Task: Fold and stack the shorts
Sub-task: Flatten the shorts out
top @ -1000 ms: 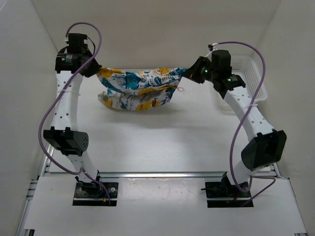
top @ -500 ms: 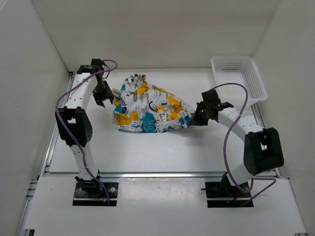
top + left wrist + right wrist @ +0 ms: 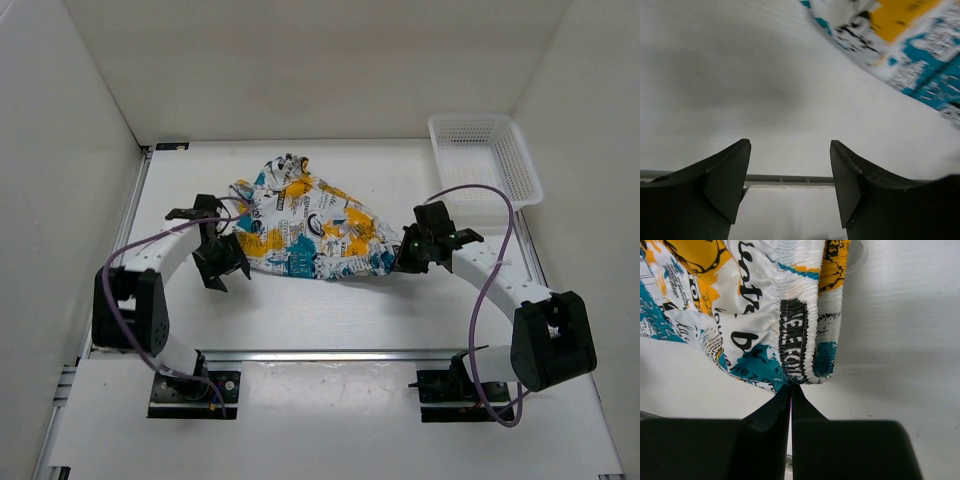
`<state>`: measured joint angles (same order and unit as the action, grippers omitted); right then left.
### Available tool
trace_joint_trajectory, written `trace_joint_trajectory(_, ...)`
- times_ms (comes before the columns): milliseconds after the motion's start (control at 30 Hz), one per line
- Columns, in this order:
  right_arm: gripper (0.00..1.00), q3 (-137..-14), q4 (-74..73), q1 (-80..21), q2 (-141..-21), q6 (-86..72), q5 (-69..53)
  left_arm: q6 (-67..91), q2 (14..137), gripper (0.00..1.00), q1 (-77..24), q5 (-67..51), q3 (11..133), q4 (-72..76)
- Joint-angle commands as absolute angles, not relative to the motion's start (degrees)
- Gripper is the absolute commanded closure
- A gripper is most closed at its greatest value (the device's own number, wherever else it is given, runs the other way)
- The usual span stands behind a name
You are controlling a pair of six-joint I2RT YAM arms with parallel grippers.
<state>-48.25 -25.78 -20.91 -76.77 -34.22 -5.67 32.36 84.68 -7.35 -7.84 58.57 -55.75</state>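
The shorts (image 3: 310, 235) lie in a rumpled heap on the table (image 3: 330, 310), roughly mid-way between my two arms. Their long axis slants from a bunched peak at the far left down to a narrow end at the near right. That near-right end is in my right gripper (image 3: 405, 258). Its fingers are pressed together on the edge of the fabric just below the elastic waistband (image 3: 792, 330), so this arm is already on the cloth. My left gripper (image 3: 226, 270) sits just beside the near-left edge of the heap, not touching it. Its fingers are spread with only bare table between them. From that wrist the print shows blurred, up and to the right, so the fabric lies to the right of this gripper and a little farther from me. I judge the next move turns on the left side. That gripper has to swing toward the loose left edge and find a corner opposite the one my right holds, so the shorts can be drawn out flat along that slanting axis. Nothing stands between the left gripper and the cloth. The white mesh basket (image 3: 520, 160) is in the far right corner, well apart from the shorts and behind my right arm, clear of this move.
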Motion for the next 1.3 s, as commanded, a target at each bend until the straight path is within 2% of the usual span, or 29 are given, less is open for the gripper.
trace_joint_trajectory(0,0.99,-47.72,-27.24,-21.18,-74.44,-33.05,-4.04,33.05,89.27,0.23,-7.38,-11.69,58.35,-47.03)
trace_joint_trajectory(233,0.99,-45.53,-27.77,-20.04,-70.05,-33.05,-3.52,33.66,100.71,0.29,-8.53,-7.04,66.35,-45.26)
trace_joint_trajectory(367,0.99,-45.53,-27.77,-20.04,-70.05,-33.05,-3.52,34.28,107.13,0.39,-9.05,-6.42,71.18,-45.26)
trace_joint_trajectory(433,0.99,-45.53,-27.77,-19.51,-70.05,-33.05,-3.52,34.28,109.85,0.6,-9.67,-5.63,73.64,-45.26)
trace_joint_trajectory(500,0.99,-45.53,-27.77,-19.51,-70.05,-33.05,-3.52,33.76,111.18,0.9,-9.67,-5.63,75.23,-45.26)
trace_joint_trajectory(633,0.99,-51.05,-27.77,-16.98,-72.85,-31.47,-3.52,33.22,112.41,0.9,-9.06,-0.98,84.61,-53.77)
trace_joint_trajectory(733,0.99,-62.8,-29.08,-14.95,-78.3,-30.15,-2.38,32.43,111.53,0.9,-7.92,2.02,97.7,-61.22)
trace_joint_trajectory(767,0.99,-67.1,-31.44,-14.33,-79.88,-30.15,-1.68,32.43,110.92,0.9,-7.39,2.02,105.74,-63.0)
trace_joint_trajectory(800,0.99,-76.02,-32.68,-14.33,-82.42,-29.54,-1.15,33.3,110.92,0.9,-6.6,0.28,110.17,-64.76)
trace_joint_trajectory(867,0.99,-84.6,-36.36,-14.33,-84.28,-28.22,-0.44,33.92,110.92,0.9,-4.67,-2.89,122.27,-69.24)
trace_joint_trajectory(900,0.99,-90.56,-37.26,-14.33,-84.29,-27.43,-0.44,33.93,110.92,0.9,-4.66,-3.68,125.56,-70.3)
trace_joint_trajectory(967,0.99,-93.33,-38.4,-14.33,-83.68,-26.64,0.26,33.93,110.22,0.9,-4.13,-3.69,130.06,-71.89)
trace_joint_trajectory(1067,0.99,-88.27,-38.41,-14.33,-78.68,-26.02,1.31,33.32,104.61,0.9,-3.6,-3.69,126.85,-72.51)
trace_joint_trajectory(1200,0.99,-71.23,-38.41,-15.02,-67.72,-27.41,-0.52,31.03,93.98,0.9,-3.6,-3.69,107.89,-69.44)
trace_joint_trajectory(1267,0.99,-58.67,-37.8,-15.55,-63.48,-29.08,-1.31,30.32,86.25,0.9,-3.6,-3.69,92.25,-64.72)
